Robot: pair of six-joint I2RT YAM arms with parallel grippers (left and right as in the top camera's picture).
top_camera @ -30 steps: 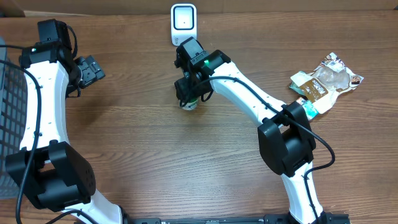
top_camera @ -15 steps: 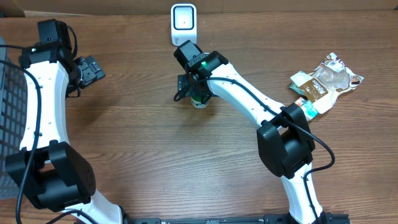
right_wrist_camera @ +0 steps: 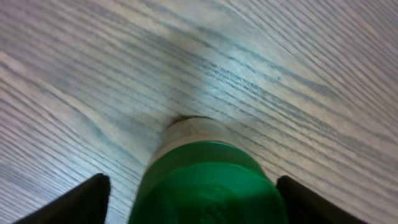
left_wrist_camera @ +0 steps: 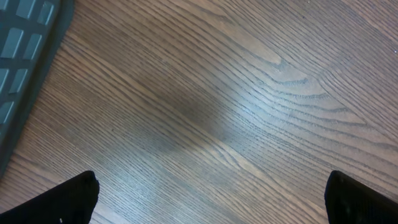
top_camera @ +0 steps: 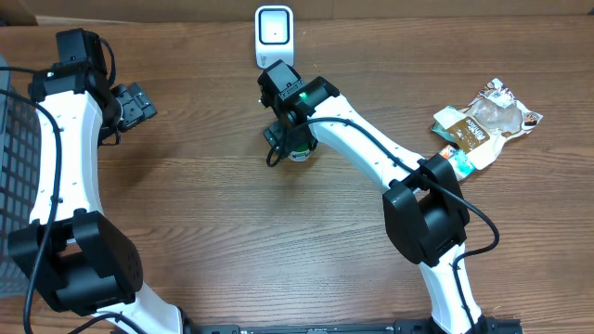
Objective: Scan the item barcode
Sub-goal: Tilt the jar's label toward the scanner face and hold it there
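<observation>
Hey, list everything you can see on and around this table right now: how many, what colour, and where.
scanner: one, white, upright at the table's far edge, centre.
green-capped bottle: one, green cap over a pale body, standing on the table in front of the scanner.
snack packets: a small pile, count unclear, brown, white and teal, right side.
basket: one, grey mesh, left edge.
table: one, brown wood.
left gripper: one, black, open, above bare wood near the basket.
right gripper: one, black, fingers either side of the bottle, grip unclear.
</observation>
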